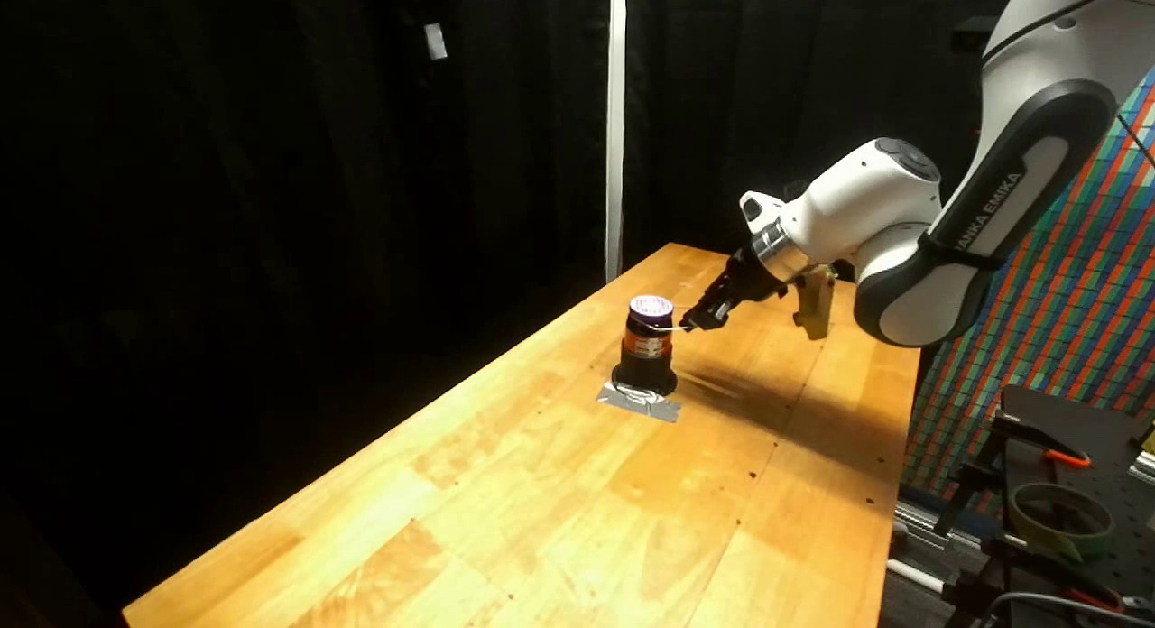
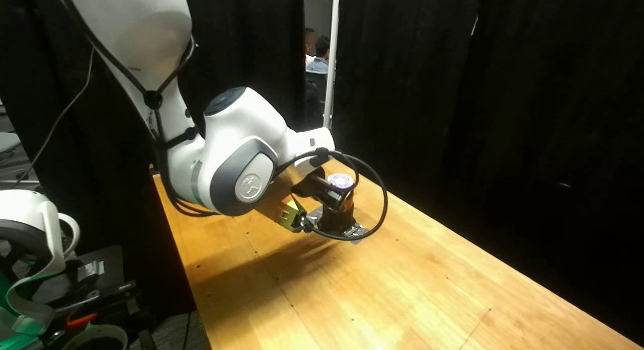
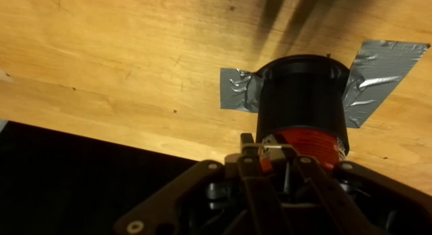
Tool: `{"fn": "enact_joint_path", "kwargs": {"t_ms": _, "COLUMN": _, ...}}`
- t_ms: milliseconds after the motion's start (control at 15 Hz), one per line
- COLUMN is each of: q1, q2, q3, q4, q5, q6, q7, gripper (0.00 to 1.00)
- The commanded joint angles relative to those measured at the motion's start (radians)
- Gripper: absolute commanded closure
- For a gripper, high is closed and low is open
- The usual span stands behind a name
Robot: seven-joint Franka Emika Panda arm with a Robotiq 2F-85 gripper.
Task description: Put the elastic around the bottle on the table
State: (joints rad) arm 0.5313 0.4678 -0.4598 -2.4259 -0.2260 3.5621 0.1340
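The bottle point(image 1: 647, 341) stands upright on the wooden table point(image 1: 541, 520), dark with an orange-red label and a pale patterned top point(image 2: 340, 181). A thin whitish elastic point(image 1: 668, 328) runs from beside the bottle's neck to my gripper point(image 1: 690, 324). My gripper is close beside the bottle's upper part, tilted down. In the wrist view its fingertips point(image 3: 266, 144) overlap the red label point(image 3: 314, 145). They sit near each other, with a pale strip across them that may be elastic. Part of the label shows between them. The fingers are partly open and do not grip. The bottle's top is hidden there.
The bottle sits in a black cup-like base point(image 3: 300, 100) fixed by grey tape point(image 3: 374, 79). A yellowish block point(image 2: 292, 214) hangs by the wrist, and a cable point(image 2: 385, 204) loops around there. A table edge point(image 3: 101, 140) lies near the bottle. Black curtains surround it.
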Motion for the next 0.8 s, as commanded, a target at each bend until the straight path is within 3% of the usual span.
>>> {"fn": "enact_joint_path", "kwargs": {"t_ms": 0, "q1": -0.075, "q2": 0.041, "q3": 0.106, "q4": -0.037, "q5": 0.148, "q6": 0.219, "q7": -0.178, "gripper": 0.8}}
{"fn": "enact_joint_path", "kwargs": {"t_ms": 333, "q1": -0.23, "q2": 0.108, "q3": 0.292, "q4": -0.05, "q5": 0.208, "q6": 0.477, "q7": -0.298, "gripper": 0.8}}
{"fn": "enact_joint_path", "kwargs": {"t_ms": 733, "q1": -0.328, "q2": 0.178, "q3": 0.382, "q4": -0.04, "q5": 0.188, "q6": 0.67, "q7": -0.351, "gripper": 0.79}}
